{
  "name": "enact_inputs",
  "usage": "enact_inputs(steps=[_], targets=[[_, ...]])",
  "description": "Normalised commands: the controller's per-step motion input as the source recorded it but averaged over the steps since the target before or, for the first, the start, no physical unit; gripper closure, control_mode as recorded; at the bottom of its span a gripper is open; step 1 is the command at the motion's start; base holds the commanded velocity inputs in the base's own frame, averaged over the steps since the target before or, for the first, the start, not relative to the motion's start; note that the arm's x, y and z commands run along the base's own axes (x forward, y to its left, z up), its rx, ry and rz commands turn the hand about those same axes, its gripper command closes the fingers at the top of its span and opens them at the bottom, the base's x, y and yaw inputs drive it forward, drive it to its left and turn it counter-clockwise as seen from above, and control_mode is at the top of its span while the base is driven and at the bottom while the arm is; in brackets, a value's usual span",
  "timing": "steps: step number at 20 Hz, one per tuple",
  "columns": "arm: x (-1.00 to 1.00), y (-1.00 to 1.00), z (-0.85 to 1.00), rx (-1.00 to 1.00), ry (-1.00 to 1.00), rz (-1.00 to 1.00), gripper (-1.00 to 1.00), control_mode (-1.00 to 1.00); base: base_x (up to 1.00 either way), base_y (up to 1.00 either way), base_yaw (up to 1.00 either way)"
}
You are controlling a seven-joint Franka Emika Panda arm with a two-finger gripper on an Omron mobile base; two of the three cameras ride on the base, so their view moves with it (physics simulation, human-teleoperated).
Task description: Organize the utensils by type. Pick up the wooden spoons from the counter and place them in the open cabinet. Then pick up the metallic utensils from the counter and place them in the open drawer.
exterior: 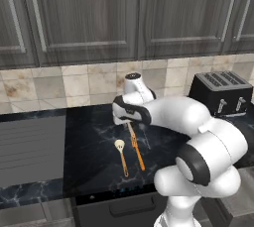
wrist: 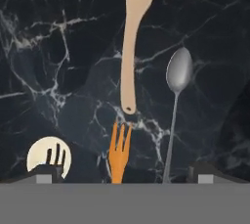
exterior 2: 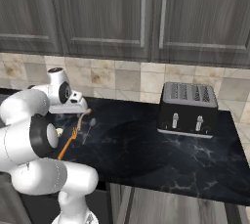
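Arm [exterior: 198, 141] fills lower right, reaching toward frame center over dark marble counter [exterior: 94, 146]. Wooden spoon [exterior: 121, 155] and orange fork [exterior: 136, 149] lie side by side, center. Black toaster [exterior: 222, 92] right; grey cabinets [exterior: 124, 13] along top.

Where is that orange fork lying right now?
The orange fork lies on the black marble counter, right beside a small wooden spoon. In the hand view its tines point toward a longer wooden spoon, with a metal spoon alongside.
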Motion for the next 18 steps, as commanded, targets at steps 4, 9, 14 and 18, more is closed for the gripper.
enact_inputs(steps=[4,9,14,18], targets=[[0.42,0.00,-0.28,0.00,0.00,-0.04,-1.00,-1.00,0.00,0.00,0.00],[0.57,0.16,-0.27,0.00,0.00,0.00,-1.00,-1.00,0.00,0.00,0.00],[0.54,0.16,-0.32,0.00,0.00,0.00,-1.00,-1.00,0.00,0.00,0.00],[0.51,0.12,-0.33,0.00,0.00,0.00,-1.00,-1.00,0.00,0.00,0.00]])
